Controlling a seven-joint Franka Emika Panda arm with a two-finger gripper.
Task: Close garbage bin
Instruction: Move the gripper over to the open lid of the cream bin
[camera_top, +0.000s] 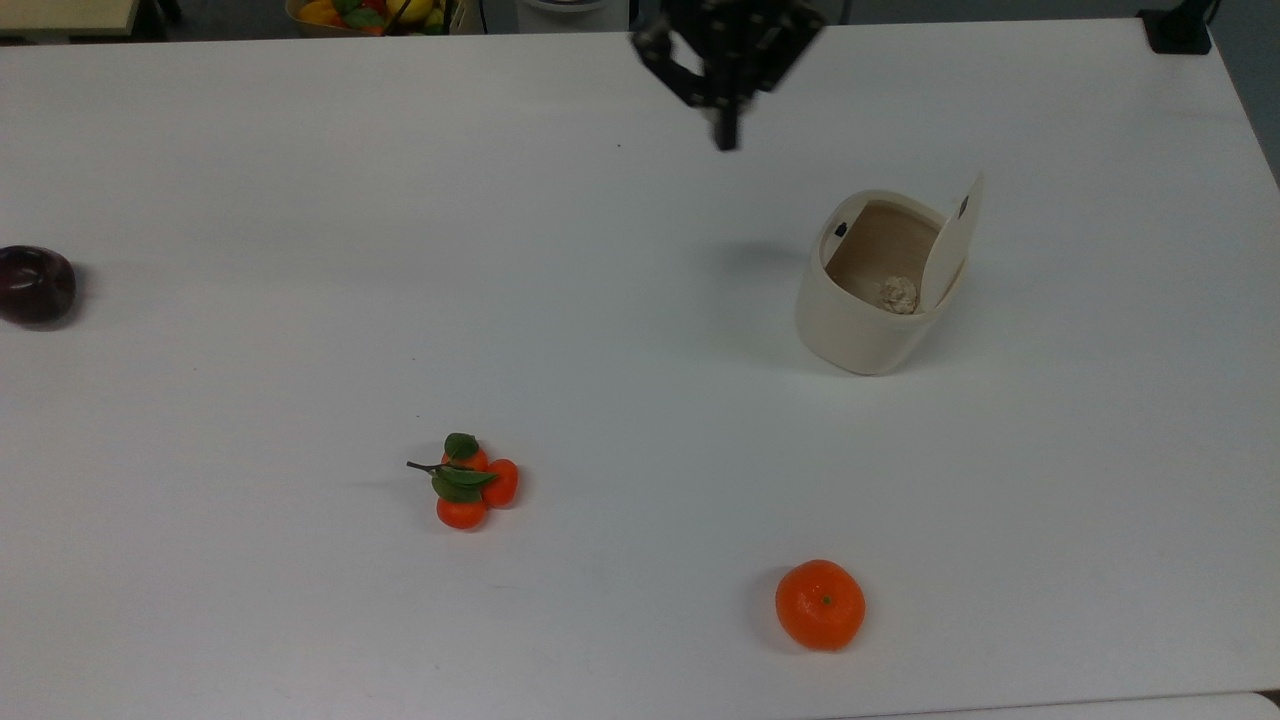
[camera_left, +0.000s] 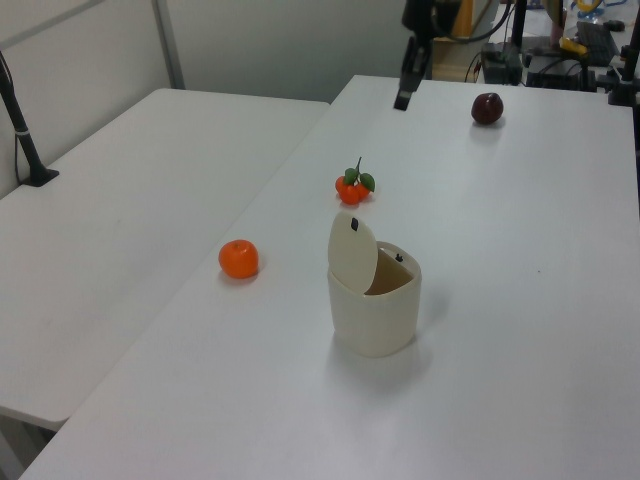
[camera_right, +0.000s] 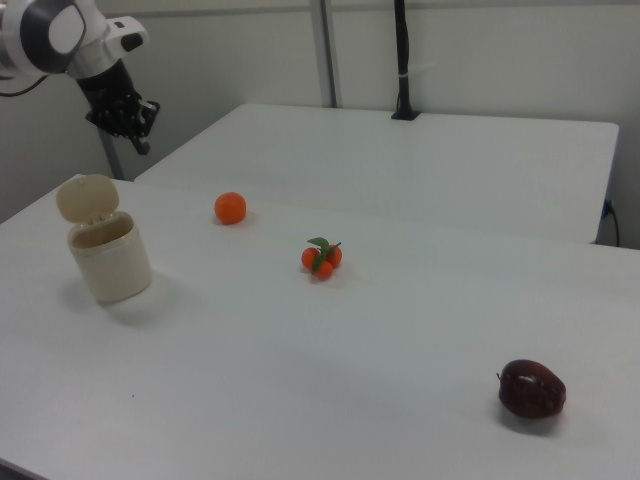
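In the top view, going left to right from the bin (camera_top: 880, 290): a plum (camera_top: 35, 285) far left, oranges (camera_top: 468, 484) lower left, the gripper (camera_top: 727, 135) up and left with fingers seemingly together, well apart. The bin's lid (camera_top: 955, 240) stands upright on its right side. Approach from beyond the lid and push it down leftward, gently, so the bin doesn't slide.

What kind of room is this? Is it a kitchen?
Probably a robot lab, not a kitchen. A robot arm's gripper hangs over a plain white table with a little garbage bin on it, and camera poles stand behind.
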